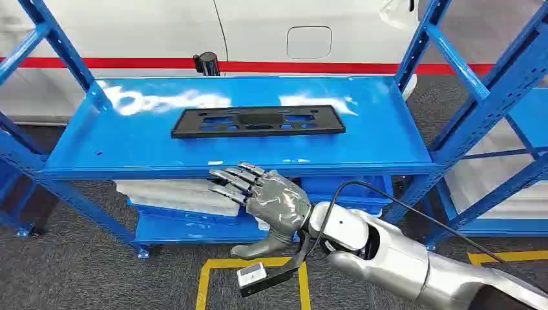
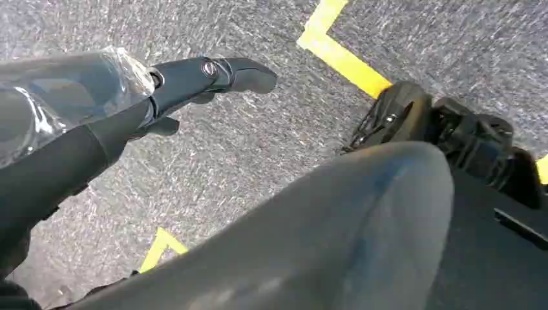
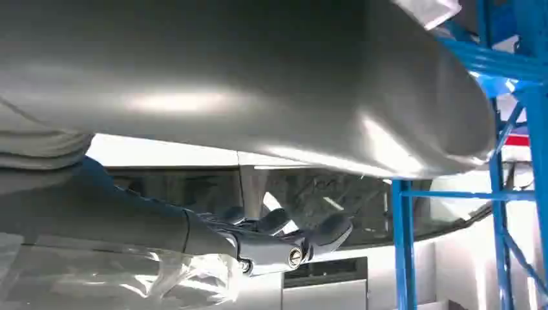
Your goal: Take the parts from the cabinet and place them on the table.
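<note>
R hand empty, fingers apart, below shelf edge; black part on shelf.

Right hand reaching in from the lower right on a silver arm, fingers apart and extended, holding nothing, tips just below the front edge of the blue shelf. Beyond the fingertips and above them, flat on that shelf, a long black part with cut-outs, well apart from the hand. Further beyond, at the shelf's back edge, a small black cylinder. Behind it a white car body with a red stripe. Under the hand, grey floor with yellow tape. Left of the hand, on a lower shelf, a white wrapped bundle.
</note>
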Controlling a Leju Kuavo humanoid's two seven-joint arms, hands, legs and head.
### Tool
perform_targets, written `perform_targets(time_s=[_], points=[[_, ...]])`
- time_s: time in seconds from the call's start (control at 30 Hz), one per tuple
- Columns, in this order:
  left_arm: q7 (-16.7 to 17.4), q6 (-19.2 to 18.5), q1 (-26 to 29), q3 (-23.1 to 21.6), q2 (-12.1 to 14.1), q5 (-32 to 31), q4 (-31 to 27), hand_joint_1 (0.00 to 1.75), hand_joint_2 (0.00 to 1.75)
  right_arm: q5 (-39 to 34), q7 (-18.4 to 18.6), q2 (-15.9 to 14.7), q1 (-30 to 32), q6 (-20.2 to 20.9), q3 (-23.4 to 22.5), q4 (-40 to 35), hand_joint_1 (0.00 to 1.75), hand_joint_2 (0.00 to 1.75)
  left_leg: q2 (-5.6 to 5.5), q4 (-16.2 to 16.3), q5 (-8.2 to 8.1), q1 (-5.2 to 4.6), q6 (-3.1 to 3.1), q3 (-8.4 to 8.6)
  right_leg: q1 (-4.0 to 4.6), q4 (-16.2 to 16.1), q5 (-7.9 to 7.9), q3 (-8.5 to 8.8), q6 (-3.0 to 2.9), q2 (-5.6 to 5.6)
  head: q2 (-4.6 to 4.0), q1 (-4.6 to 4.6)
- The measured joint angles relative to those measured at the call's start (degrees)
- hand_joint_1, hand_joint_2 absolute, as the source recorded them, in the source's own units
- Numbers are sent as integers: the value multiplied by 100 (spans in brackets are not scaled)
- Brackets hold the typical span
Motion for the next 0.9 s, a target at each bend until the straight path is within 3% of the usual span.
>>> perform_targets(time_s=[0.03, 0.1, 0.13, 0.17, 0.23, 0.3, 0.33, 0.37, 0.43, 0.47, 0.5, 0.53, 0.6, 0.63, 0.67, 0.77, 0.8, 0.83, 0.9], points=[[15, 0, -1, -7, 0, -2, 0, 0, 0, 2, 0, -2, 0, -2, 0, 0, 0, 0, -7, 2, -18, 13, -24, 22, -28, -412, 264, 182, 22, -15, 0, 0], [35, 2, -4, -26, -2, -7, 0, 0, 0, 2, 0, -2, -1, -2, -4, -2, 0, 0, -13, 3, -69, 36, -86, 86, -73, -1496, 765, 725, 55, -51, 0, 2], [44, 6, -8, -33, 2, -7, 2, 0, 0, 2, 0, -4, -1, -4, -4, 0, 0, 0, -15, 15, -105, 2, -136, 91, -67, -1782, 741, 885, 74, -54, 0, 2], [57, 9, -16, -37, 2, -4, 2, 0, 0, 2, -2, -4, 5, -4, -4, 0, 0, 0, -16, 17, -117, 2, -162, 88, -39, -1800, 746, 871, 15, -15, 0, -2], [74, 13, -16, -50, 2, -4, 2, 0, 0, 2, -2, -4, 9, -4, -2, 0, 0, 0, -14, -21, -115, 20, -222, 98, -13, -1789, 725, 855, -49, -11, 0, -4], [76, 13, -16, -74, 2, -4, 2, 0, 0, 4, 0, -17, 5, -5, -9, -2, 0, 0, -4, 11, -179, 59, -292, 77, -41, -1833, 748, 883, -147, -10, 0, 0], [76, 15, -20, -76, 2, -4, 2, 0, 0, 2, -2, -17, 1, -7, -11, -2, 0, 0, 8, 236, -311, 55, -311, 0, -38, -1831, 735, 899, -172, -13, 0, -11], [76, 15, -23, -79, 0, -4, 2, 0, 0, 4, -2, -15, 4, -7, -7, -2, 0, 0, 10, 650, -515, 54, -327, -196, -37, -1828, 725, 905, -203, -16, 0, -13], [76, 15, -18, -87, 0, -4, 2, 0, 0, 2, -2, -15, 17, -7, 2, -2, 0, 0, 12, 1686, -898, 53, -353, -748, -9, -1826, 707, 908, -230, -16, 0, -15], [76, 15, -10, -94, 0, -4, 2, 0, 0, 2, -2, -15, 26, -7, 4, -2, 0, 0, 12, 1959, -920, 52, -351, -920, 8, -1826, 698, 918, -242, -13, 0, -15], [76, 15, -2, -98, 0, -4, 2, 0, 0, 2, -2, -15, 29, -7, 4, -2, 0, 0, 12, 1910, -816, 49, -337, -938, 19, -1826, 688, 934, -247, -8, 0, -15], [76, 13, -2, -105, 0, -4, 2, 0, 0, 2, -2, -15, 29, -7, 4, -2, 0, 0, 12, 1588, -587, 37, -303, -815, 27, -1826, 674, 957, -253, 1, 0, -13], [74, 13, -14, -111, 2, -4, 2, 0, 0, 2, -2, -15, 28, -7, 4, -2, 0, 0, 12, 500, -28, -6, -207, -343, 41, -1828, 639, 1021, -243, 11, 0, -13], [74, 13, -17, -114, 11, -4, 2, 0, 0, 2, -2, -15, 29, -7, 2, -2, 0, 0, 13, 87, 64, -48, -139, -174, 41, -1830, 623, 1035, -228, 12, 0, -13], [74, 13, -33, -116, 17, -4, 4, 0, 0, 0, -2, -17, 29, -7, 2, -2, 0, 0, 34, 37, 49, -67, -138, -119, 82, -1819, 596, 1028, -193, 22, 0, -11], [63, 11, -28, -122, 17, -4, 4, 0, 0, 2, -2, -17, 28, -7, 0, -2, 0, 0, 26, 26, 43, -86, -97, -115, 48, -1854, 583, 1052, -130, 14, 0, -9], [59, 11, -33, -122, 13, -4, 4, 0, 0, 4, -2, -17, 26, -7, -9, -2, 0, 0, 32, -41, 76, -21, -57, -65, 66, -1823, 536, 1044, -93, 8, 0, -9], [50, 13, -35, -122, 18, -4, 4, 0, 0, 4, -2, -22, 23, -7, -11, -2, 0, 0, 28, -70, 74, -29, -50, -27, 60, -1681, 454, 1012, -67, -4, 0, 2], [50, 13, -48, -122, 17, -4, 4, 0, 0, 4, -7, -22, 23, -7, -17, -2, 0, 0, 36, -69, 48, -21, -5, 13, 44, -828, 34, 601, -39, -6, 0, 15]])
